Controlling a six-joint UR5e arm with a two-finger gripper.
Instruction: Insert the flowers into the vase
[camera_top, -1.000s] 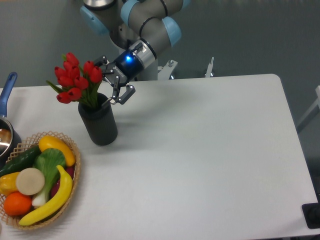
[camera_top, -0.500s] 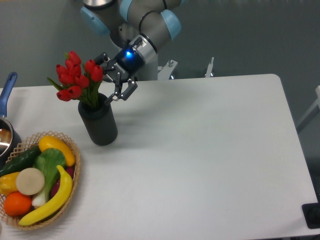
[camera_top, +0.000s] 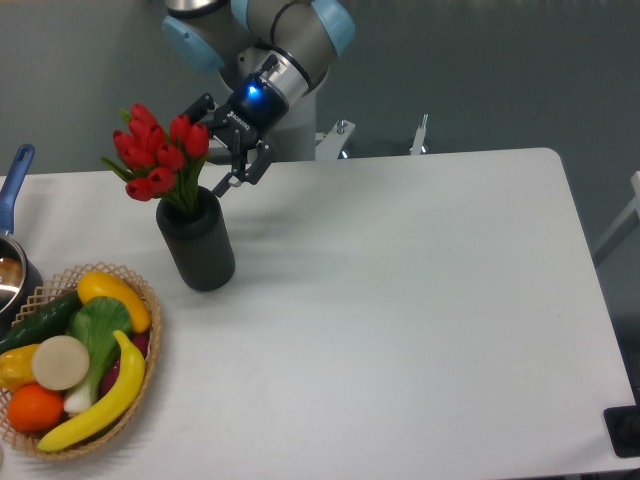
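Red tulip flowers bunched on green stems, standing in the matte black cylindrical vase on the white table, blooms leaning toward ten o'clock, gripper at the bouquet's three o'clock, fingers spread apart, holding nothing, wicker fruit basket at the vase's seven o'clock

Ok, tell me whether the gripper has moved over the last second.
Yes. The gripper has risen and drawn back from the black vase, which has stayed put; its fingers are open, clear of the red tulips standing in the vase.
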